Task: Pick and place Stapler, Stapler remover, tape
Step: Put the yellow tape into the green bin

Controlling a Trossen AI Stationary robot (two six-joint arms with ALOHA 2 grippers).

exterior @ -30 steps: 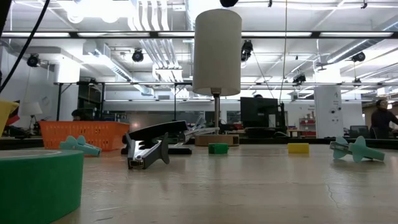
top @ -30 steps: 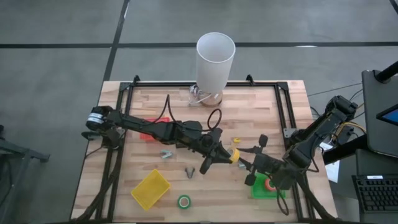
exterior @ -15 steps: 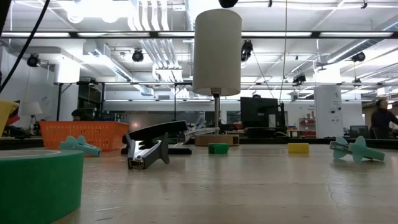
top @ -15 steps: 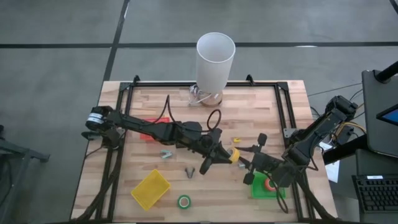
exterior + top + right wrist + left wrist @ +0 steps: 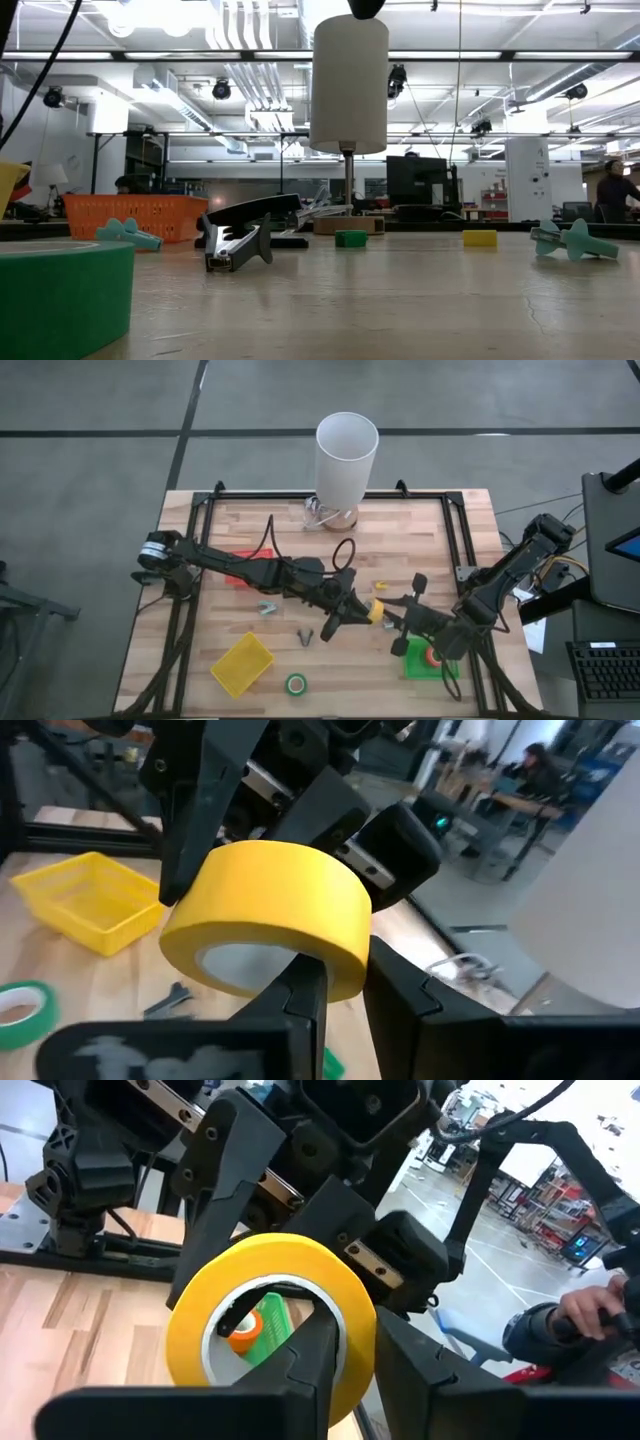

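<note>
The wooden worktop (image 5: 300, 530) stands on a grey floor (image 5: 90, 470) crossed by dark lines. In the low view, a large workshop lies behind it: rows of bright ceiling lights (image 5: 150, 12) at the top of the frame, an orange basket (image 5: 120, 215) at middle left, and a person (image 5: 612, 195) at far right.

The desk (image 5: 400, 530) is pale wood in glued butcher-block strips, its finish matt and the grain plain to see. The yellow tape (image 5: 275, 1320) looks smooth and slightly glossy, and the green tape (image 5: 60, 300) satin. The yellow tray (image 5: 85, 900) is glossy moulded plastic. The staple remover (image 5: 238, 250) shows bright metal. The white cylinder (image 5: 346, 455) is matt.
</note>
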